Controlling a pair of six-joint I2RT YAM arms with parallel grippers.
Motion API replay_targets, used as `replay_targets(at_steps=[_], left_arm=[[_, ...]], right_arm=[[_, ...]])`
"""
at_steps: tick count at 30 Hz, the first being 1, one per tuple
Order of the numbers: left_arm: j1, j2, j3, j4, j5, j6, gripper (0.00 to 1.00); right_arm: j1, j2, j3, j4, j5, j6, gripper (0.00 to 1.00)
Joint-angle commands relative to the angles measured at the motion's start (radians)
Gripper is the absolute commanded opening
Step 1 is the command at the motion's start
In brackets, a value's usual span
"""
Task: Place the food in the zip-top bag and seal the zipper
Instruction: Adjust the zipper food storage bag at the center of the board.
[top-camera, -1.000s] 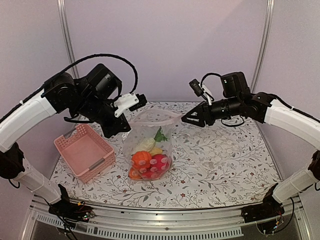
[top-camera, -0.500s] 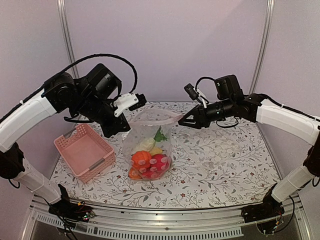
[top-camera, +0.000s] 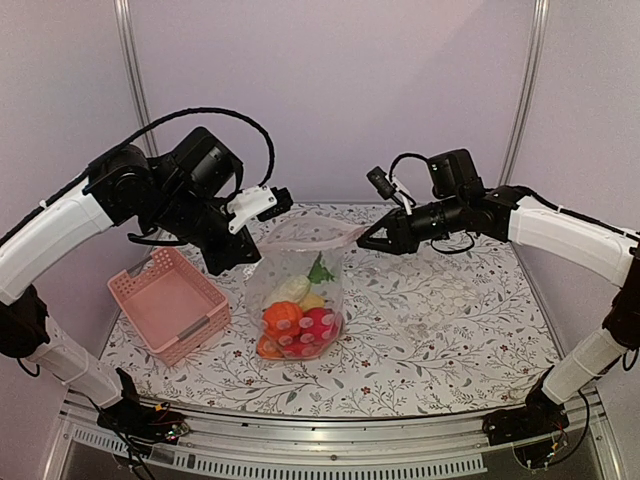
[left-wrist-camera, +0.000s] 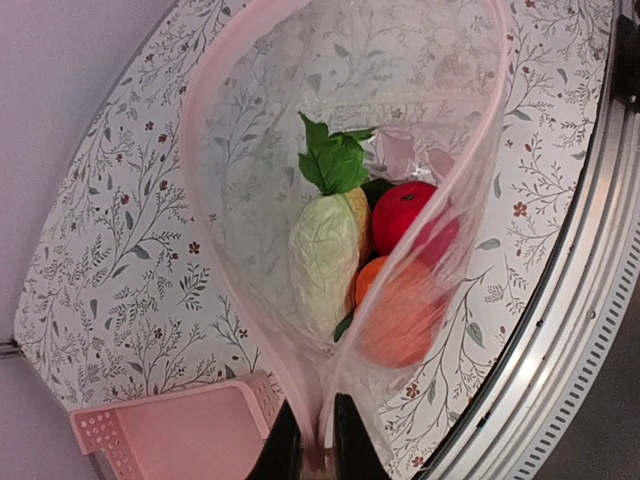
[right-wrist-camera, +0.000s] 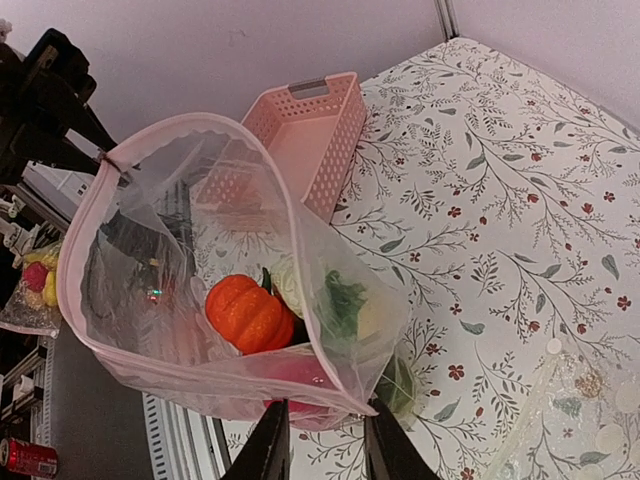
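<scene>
Floral tabletop (top-camera: 450, 310) looks the same as a second ago. The zip-top bag (top-camera: 283, 262) hasn't budged either: it's upright in the middle, bottom resting on the tabletop, mouth gaping wide. The pink basket (top-camera: 170, 303) sits just beside it on the left, right where it was.

Now the action, and it's all on the right. The right hand (right-wrist-camera: 325, 432) has swung in from the right over the last second, and it's now at the bag's right top corner. Its fingers have drawn closer together than before, but there's still a gap, with one finger on each side of that corner of the rim.

The left hand (left-wrist-camera: 320, 442) hasn't moved. It's clamped tight on the left end of the rim, holding that side up.

Inside the bag, the food (top-camera: 298, 325) is piled at the bottom, unchanged. There's a white radish (left-wrist-camera: 325, 250) with green leaves on top, a red piece (left-wrist-camera: 405, 215) beside it and an orange one (left-wrist-camera: 400, 315) below.

The zipper (top-camera: 318, 237) is unsealed, its two pink-tinged strips bowed well apart in a loop between the two hands.
</scene>
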Motion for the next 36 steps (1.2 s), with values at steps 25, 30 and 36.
replay_targets(at_steps=[25,30,36], left_arm=[[0.015,0.012,0.005,-0.032,0.004,-0.003,0.0],[0.015,0.013,0.006,-0.032,0.001,-0.006,0.0],[0.015,0.013,0.005,-0.031,-0.044,-0.012,0.0]], right_arm=[[-0.025,0.053,0.087,0.011,-0.057,-0.075,0.26],[-0.025,0.064,0.099,0.001,-0.071,-0.084,0.09],[-0.024,0.044,0.088,0.021,-0.023,-0.068,0.0]])
